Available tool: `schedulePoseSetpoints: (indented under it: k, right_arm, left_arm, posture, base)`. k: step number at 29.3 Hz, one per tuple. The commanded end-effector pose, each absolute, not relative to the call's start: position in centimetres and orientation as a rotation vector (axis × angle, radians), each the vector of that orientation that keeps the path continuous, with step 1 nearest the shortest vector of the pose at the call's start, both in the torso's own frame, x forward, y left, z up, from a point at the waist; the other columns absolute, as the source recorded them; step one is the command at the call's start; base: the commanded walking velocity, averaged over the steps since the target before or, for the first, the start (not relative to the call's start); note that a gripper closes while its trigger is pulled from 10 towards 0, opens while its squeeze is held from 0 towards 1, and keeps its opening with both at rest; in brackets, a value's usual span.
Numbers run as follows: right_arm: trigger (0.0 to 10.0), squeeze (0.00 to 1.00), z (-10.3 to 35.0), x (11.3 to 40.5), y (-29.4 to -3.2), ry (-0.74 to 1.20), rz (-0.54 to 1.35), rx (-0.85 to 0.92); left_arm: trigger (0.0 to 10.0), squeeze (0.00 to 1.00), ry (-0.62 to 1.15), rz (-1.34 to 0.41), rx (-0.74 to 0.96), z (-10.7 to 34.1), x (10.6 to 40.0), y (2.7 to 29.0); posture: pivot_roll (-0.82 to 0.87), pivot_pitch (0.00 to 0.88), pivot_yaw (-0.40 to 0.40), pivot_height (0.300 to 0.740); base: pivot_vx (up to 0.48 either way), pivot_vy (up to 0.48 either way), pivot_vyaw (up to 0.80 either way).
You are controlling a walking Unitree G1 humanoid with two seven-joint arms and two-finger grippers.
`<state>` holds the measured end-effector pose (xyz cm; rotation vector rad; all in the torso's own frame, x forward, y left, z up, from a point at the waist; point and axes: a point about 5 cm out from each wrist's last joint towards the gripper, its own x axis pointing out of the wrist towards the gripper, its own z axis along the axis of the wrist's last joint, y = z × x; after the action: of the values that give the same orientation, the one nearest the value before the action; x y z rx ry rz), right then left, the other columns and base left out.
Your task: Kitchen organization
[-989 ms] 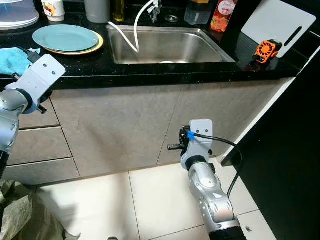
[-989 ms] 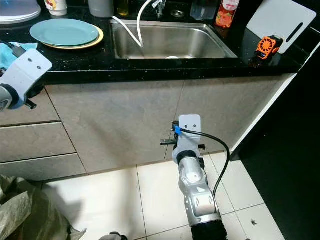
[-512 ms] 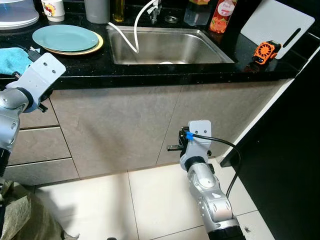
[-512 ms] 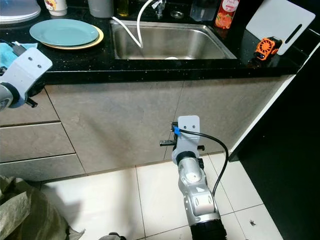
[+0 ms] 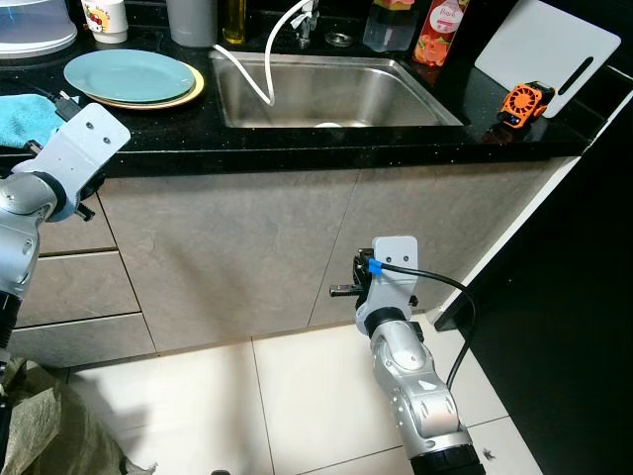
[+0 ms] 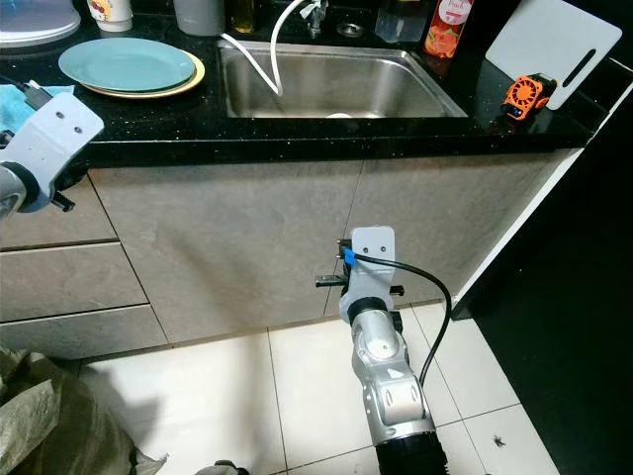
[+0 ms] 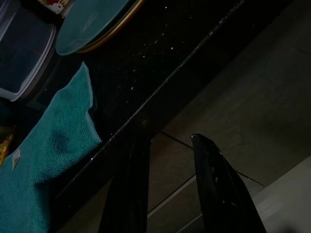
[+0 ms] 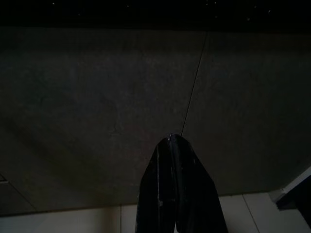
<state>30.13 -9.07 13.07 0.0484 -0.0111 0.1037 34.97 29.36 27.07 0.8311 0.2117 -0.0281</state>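
Note:
A teal plate (image 5: pixel 131 75) lies on a yellow plate on the black counter (image 5: pixel 297 143), left of the steel sink (image 5: pixel 326 94). A teal cloth (image 5: pixel 22 119) lies at the counter's left edge, also seen as the teal cloth (image 7: pixel 48 145). My left gripper (image 7: pixel 169 141) is open and empty. It hovers at the counter's front edge beside the cloth, above the drawer fronts. My right gripper (image 8: pixel 171 141) is shut on nothing. It hangs low in front of the grey cabinet doors (image 5: pixel 297 237) below the sink.
A white cutting board (image 5: pixel 549 45) and an orange gadget (image 5: pixel 524 101) sit at the counter's right end. Bottles (image 5: pixel 440 30) and a tap with a white hose (image 5: pixel 267 59) stand behind the sink. A sack (image 5: pixel 49 435) lies on the tiled floor at left. A dark unit (image 5: pixel 574 327) stands right.

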Motion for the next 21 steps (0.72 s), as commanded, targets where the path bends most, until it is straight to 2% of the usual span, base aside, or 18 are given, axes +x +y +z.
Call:
schedulePoseSetpoints:
  k: [1,21]
  right_arm:
    - [10.0,0.0,12.75,30.16,-9.33,0.003,0.091,0.053]
    - [10.0,0.0,12.8,30.21,-9.33,0.003,0.088,0.056]
  left_arm:
    - [10.0,0.0,0.212,-0.052,0.829,26.72,35.41,28.6]
    - [10.0,0.0,0.212,-0.052,0.828,26.79,35.48,28.64]
  posture:
    - [0.28,0.076,-0.089,0.74]
    - [0.28,0.081,-0.088,0.74]
  base:
    - [0.0,0.0,0.0]
    - [0.0,0.0,0.0]
